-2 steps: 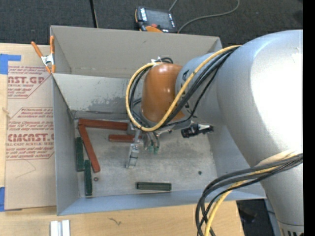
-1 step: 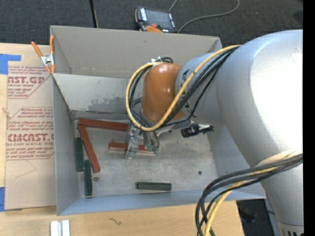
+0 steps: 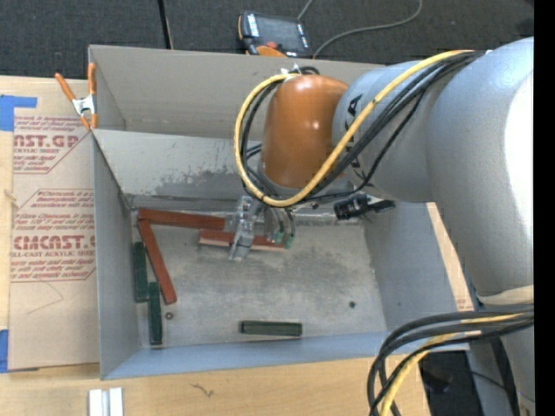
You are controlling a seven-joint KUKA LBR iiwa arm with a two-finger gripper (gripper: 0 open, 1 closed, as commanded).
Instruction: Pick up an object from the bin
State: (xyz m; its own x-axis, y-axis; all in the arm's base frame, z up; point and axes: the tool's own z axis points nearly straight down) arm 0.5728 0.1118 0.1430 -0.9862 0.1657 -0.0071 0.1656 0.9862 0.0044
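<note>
Seen from above: two-finger gripper [image 3: 260, 237] down low at mid-back of grey metal bin [image 3: 113, 232], fingers [image 3: 240, 239] parted, tips at short reddish-brown flat bar [image 3: 215, 240], nothing clamped between. Leftward, long reddish-brown sticks [image 3: 158, 271] beside dark green bars [image 3: 139, 271]; near front wall, dark flat strip [image 3: 270, 328].

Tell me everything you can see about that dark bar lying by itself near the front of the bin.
The dark bar is a short, straight, flat-looking strip, dark green to black, with squared ends. What it is made of can't be told. It looks whole. It lies flat on the floor of the bin, close to the front wall and roughly parallel to it. Only the floor touches it; the green sticks lie apart at the left.
</note>
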